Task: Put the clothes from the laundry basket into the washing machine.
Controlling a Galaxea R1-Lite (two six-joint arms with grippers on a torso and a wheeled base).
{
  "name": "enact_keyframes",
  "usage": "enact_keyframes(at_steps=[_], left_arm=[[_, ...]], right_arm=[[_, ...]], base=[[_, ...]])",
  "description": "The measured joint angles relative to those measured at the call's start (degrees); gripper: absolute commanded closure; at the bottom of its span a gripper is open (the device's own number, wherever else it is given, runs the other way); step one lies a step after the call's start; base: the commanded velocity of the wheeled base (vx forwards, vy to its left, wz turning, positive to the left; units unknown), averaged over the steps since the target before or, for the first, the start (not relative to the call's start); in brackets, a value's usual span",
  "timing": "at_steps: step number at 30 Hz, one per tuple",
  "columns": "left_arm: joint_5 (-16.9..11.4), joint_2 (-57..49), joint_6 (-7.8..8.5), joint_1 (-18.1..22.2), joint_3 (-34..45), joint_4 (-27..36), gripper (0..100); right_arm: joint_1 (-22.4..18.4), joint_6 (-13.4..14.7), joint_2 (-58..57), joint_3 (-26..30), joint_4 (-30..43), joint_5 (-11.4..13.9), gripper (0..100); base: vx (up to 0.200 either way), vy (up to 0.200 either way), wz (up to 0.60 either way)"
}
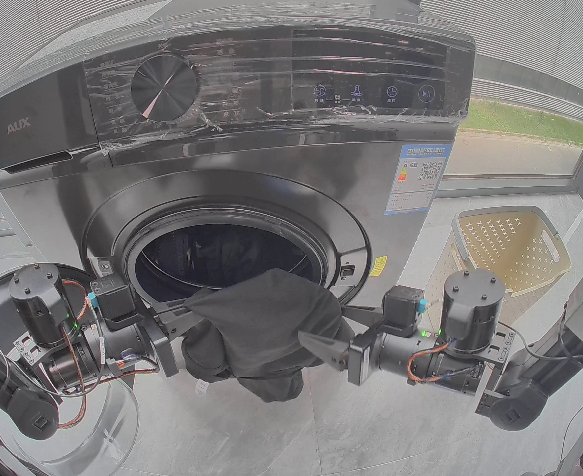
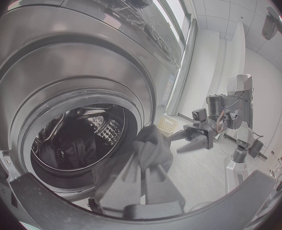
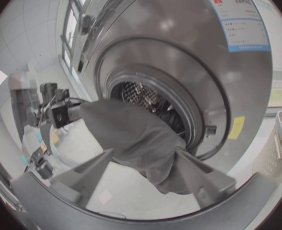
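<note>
The grey washing machine stands with its round drum opening uncovered. A dark garment hangs in front of the opening's lower edge. My left gripper is shut on the garment's left side, and the cloth bunches over its fingers. My right gripper is open at the garment's right side, with the cloth lying between its spread fingers. More dark clothes lie inside the drum. The cream laundry basket sits on the floor to the machine's right, showing its perforated walls.
The machine's glass door is swung open at the lower left, under my left arm. Pale tiled floor lies in front of the machine. A window wall runs behind the basket.
</note>
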Motion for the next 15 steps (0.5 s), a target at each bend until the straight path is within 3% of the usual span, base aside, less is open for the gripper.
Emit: enact_keyframes(at_steps=[7,11,15], left_arm=[[0.44,-0.05,0.06,-1.18,-0.33,0.00,100],[0.44,0.04,0.12,-1.94,-0.24,-0.02,100],[0.46,0.22,0.26,-2.67,0.00,-0.02,100]], right_arm=[[-0.52,-4.64,0.07,6.25,-0.22,4.60,0],[-0.49,-5.01,0.29,5.88,-0.74,4.90,0],[-0.07,-5.08,0.90,1.94,-1.69,5.66,0]], base=[[0.000,0.000,0.00],[0.000,0.000,0.00],[0.000,0.000,0.00]])
